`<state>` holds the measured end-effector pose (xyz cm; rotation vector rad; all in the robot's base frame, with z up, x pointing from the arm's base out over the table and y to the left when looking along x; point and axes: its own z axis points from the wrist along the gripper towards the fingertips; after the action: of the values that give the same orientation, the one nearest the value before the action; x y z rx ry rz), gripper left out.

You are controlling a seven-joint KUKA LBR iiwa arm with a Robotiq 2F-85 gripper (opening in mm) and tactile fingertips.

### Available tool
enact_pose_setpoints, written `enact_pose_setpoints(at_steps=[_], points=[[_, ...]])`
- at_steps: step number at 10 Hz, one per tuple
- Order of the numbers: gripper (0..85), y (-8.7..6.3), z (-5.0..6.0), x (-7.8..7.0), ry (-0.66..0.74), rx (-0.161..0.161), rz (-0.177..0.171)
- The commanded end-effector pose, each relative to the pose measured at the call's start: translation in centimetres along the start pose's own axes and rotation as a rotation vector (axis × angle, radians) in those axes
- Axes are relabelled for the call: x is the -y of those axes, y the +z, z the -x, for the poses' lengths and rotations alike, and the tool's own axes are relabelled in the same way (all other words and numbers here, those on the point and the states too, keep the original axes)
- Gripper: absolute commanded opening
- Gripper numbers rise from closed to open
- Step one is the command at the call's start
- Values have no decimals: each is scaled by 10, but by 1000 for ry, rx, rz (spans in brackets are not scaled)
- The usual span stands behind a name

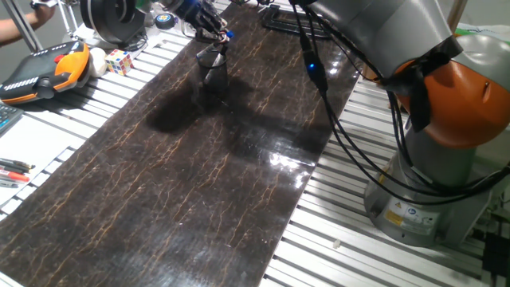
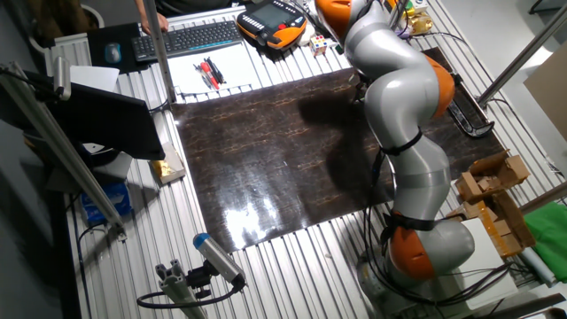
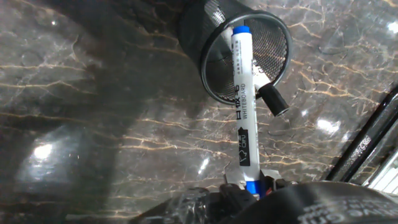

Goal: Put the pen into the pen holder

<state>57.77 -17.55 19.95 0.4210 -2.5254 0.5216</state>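
Note:
The pen [image 3: 241, 102] is a white marker with blue ends. In the hand view it sticks out from my gripper [image 3: 249, 186], which is shut on its near end. Its far blue cap lies over the mouth of the pen holder [image 3: 217, 37], a black mesh cup seen from above. A second white marker, with a black cap [image 3: 273, 99], stands in the cup, leaning on its rim beside the pen. In one fixed view my gripper [image 1: 209, 25] hangs just above the pen holder [image 1: 213, 62] at the far end of the dark marbled mat [image 1: 183, 167]. In the other fixed view the arm hides both.
A big black spool [image 1: 115, 20], a Rubik's cube [image 1: 119, 61] and an orange teach pendant [image 1: 48, 70] stand left of the mat. A black frame [image 1: 279, 17] lies on its far end. Red and black pens [image 2: 208, 73] lie on paper near a keyboard [image 2: 190, 37]. Cables [image 1: 343, 119] hang from the arm.

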Motion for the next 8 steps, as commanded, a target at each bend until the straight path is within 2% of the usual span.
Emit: enact_pose_setpoints(at_steps=[1,8], points=[[50,1,0,0,0,-3,1],[63,21,-1,-2,5,-15,-6]])
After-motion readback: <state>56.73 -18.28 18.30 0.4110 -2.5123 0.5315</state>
